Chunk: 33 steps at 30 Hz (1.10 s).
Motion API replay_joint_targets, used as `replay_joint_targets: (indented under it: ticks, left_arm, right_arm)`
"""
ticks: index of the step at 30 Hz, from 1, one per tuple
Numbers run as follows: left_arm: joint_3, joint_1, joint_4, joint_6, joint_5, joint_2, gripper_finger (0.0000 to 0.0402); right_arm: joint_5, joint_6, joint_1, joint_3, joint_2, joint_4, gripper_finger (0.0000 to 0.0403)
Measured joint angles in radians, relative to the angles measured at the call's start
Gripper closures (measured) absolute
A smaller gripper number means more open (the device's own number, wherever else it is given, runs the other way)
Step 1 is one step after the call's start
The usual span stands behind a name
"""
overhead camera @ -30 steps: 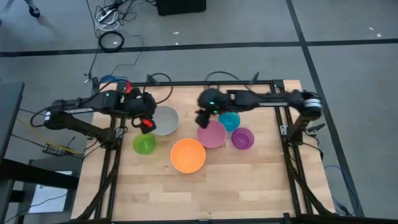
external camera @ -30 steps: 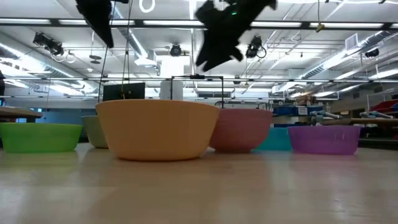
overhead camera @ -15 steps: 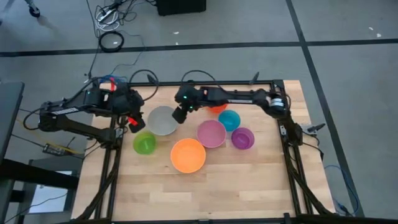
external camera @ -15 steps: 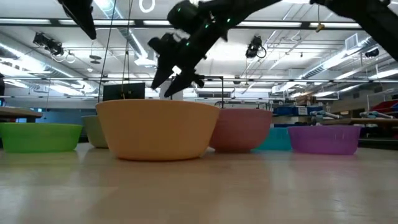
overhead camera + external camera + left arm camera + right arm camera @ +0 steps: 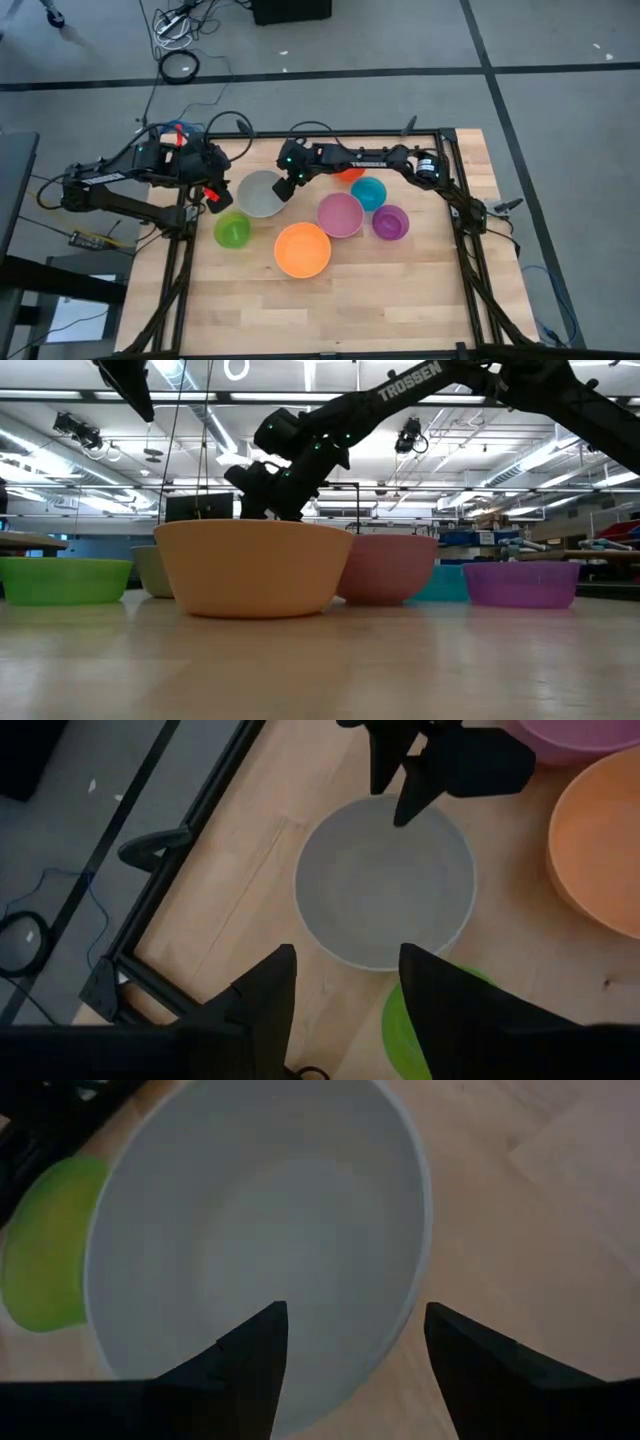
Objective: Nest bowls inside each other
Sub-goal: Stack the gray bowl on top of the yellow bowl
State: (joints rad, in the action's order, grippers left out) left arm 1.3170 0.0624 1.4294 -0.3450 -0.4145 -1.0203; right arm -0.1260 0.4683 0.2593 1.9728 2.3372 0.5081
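Note:
The grey-white bowl (image 5: pixel 258 195) stands on its base at the table's far left, and the rest of the bowls stand around it: green (image 5: pixel 232 231), light orange (image 5: pixel 302 250), pink (image 5: pixel 340 215), teal-blue (image 5: pixel 369 193), purple (image 5: pixel 390 222). A red-orange bowl (image 5: pixel 349 175) shows partly under my right arm. My right gripper (image 5: pixel 355 1330) is open low over the grey-white bowl's right rim (image 5: pixel 405 1315), one finger over the inside and one outside. My left gripper (image 5: pixel 345 985) is open above the table, left of that bowl (image 5: pixel 385 885).
The table's black frame (image 5: pixel 150 920) runs close along the left side of the grey-white bowl. Bare wood lies along the near edge (image 5: pixel 330 315). In the low view the light orange bowl (image 5: pixel 252 565) hides the grey-white bowl's right part and my right gripper's fingertips.
My right gripper has swung from above the pink and teal-blue bowls toward the table's left and come down to the grey-white bowl's right rim, rolling as it went. My left gripper has drawn back from that bowl toward the table's left edge, then kept still.

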Motion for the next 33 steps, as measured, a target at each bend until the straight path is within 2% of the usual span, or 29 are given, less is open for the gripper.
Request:
replay_joint_targets:
  ticks: [5,8,12,18,21,27,33]
  left_arm:
    - [0.000,0.000,-0.005,0.000,0.000,0.000,0.0213]
    - [0.000,0.000,-0.023,0.000,0.000,0.000,0.0213]
    - [0.000,0.000,-0.026,0.000,0.000,0.000,0.0213]
    - [0.000,0.000,-0.026,-0.001,0.000,0.000,0.0213]
    - [0.000,0.000,-0.026,-0.001,0.000,0.000,0.0213]
    - [0.000,0.000,-0.025,-0.001,0.000,0.000,0.0213]
    - [0.000,0.000,-0.025,-0.001,0.000,0.000,0.0213]
  right_arm:
    - [0.054,-0.012,0.000,0.000,0.001,0.004,0.0180]
    - [0.082,-0.017,-0.002,0.000,0.001,0.002,0.0195]
    - [0.082,-0.025,-0.001,0.000,0.001,0.004,0.0240]
    - [0.071,-0.043,-0.001,0.000,0.001,-0.002,0.0331]
    - [0.067,-0.052,-0.001,-0.005,0.001,0.000,0.0360]
    - [0.098,-0.065,-0.001,-0.019,0.003,-0.003,0.0397]
    - [0.122,-0.080,0.003,-0.019,0.002,-0.007,0.0401]
